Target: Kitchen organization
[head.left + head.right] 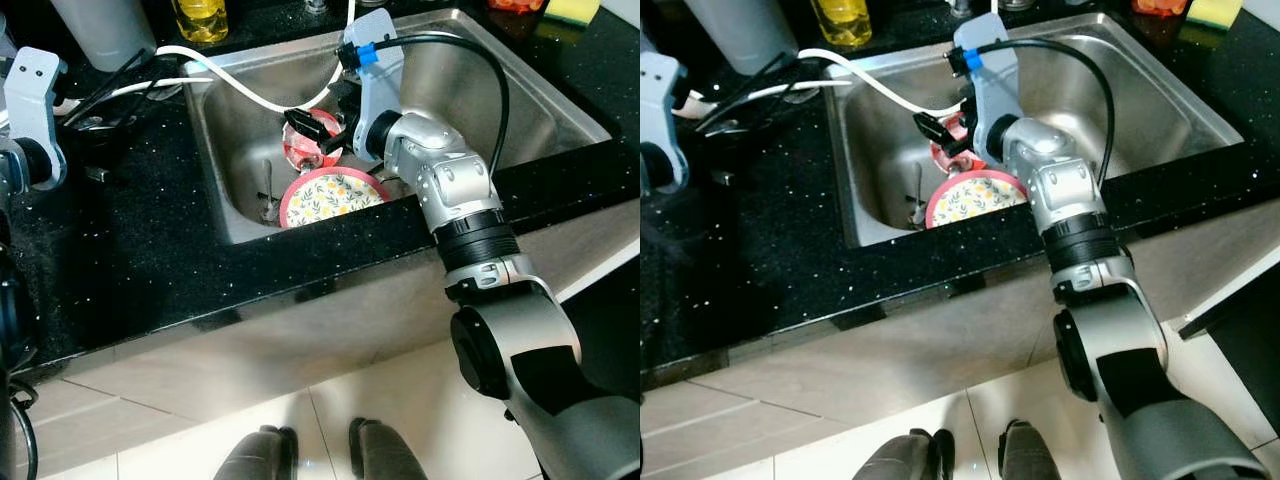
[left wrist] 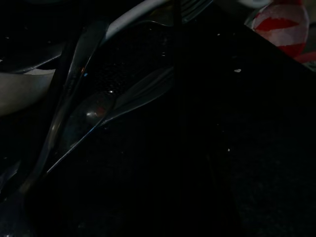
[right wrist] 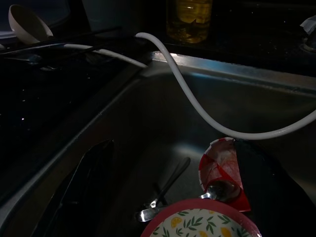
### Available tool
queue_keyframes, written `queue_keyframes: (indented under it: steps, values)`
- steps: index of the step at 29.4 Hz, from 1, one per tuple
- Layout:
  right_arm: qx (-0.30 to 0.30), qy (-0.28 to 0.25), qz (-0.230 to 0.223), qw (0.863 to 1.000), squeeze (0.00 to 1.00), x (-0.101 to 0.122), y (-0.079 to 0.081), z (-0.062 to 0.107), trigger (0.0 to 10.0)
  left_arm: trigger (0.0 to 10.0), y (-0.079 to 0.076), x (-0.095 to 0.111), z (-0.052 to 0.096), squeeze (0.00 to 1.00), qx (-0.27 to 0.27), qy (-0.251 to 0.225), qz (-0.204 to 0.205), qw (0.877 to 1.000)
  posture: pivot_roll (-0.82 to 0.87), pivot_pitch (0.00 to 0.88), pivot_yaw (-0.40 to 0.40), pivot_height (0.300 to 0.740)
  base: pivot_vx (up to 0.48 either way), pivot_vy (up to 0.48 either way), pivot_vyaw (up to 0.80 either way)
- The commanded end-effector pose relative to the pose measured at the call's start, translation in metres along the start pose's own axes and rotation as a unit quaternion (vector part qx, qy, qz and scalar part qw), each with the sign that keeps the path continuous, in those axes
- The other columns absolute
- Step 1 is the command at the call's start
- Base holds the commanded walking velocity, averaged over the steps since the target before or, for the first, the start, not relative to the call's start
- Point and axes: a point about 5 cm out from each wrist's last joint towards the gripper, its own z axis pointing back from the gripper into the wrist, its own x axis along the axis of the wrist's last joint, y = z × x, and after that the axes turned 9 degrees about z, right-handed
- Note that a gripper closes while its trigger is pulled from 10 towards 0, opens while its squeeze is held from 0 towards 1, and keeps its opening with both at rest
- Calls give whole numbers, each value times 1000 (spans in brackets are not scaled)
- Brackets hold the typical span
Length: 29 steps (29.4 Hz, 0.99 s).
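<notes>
My right gripper (image 1: 314, 136) is held above the steel sink (image 1: 480, 90). It is open, its two black fingers (image 3: 86, 182) spread wide. A red-and-white cup (image 3: 221, 168) lies on its side down in the sink, well below them, with a spoon (image 3: 217, 190) in its mouth. Just below it rests a floral plate with a red rim (image 1: 330, 195). A fork and another spoon (image 1: 268, 196) lie on the sink floor beside the plate. My left arm (image 1: 33, 105) hovers over the black counter at the left; its wrist view is very dark and shows several spoons (image 2: 91, 111).
A white hose (image 1: 250, 88) curves from the counter into the sink. A yellow bottle (image 1: 200, 18) and a grey container (image 1: 100, 30) stand behind the counter. A yellow sponge (image 1: 570, 10) sits at the back right. Black cables (image 1: 110, 85) lie by the left arm.
</notes>
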Motion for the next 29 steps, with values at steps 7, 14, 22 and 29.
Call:
queue_keyframes:
  steps: [7, 14, 22, 29]
  values:
    - [-15, -9, 1, 1000, 0, 10, -7, 3, 10000, 10000, -76, 29, -46, 0, -164, -63, 48, 983, 8, 232, 89, 740, 0, 0, 0]
    - [-20, -11, 7, 1000, 0, 13, -8, 5, 10000, 10000, -140, 44, -74, 0, -231, -70, 0, 970, -24, 239, 118, 740, 0, 0, 0]
    - [-34, -11, 15, 999, 0, 15, -12, 10, 10000, 10000, -189, 44, -96, 482, -218, -56, -54, 973, -48, 247, 157, 740, 0, 0, 0]
    - [-55, -9, 19, 998, 0, 16, -21, 17, 10000, 10000, -188, 61, -92, 0, -194, -78, -77, 975, -32, 245, 173, 740, 0, 0, 0]
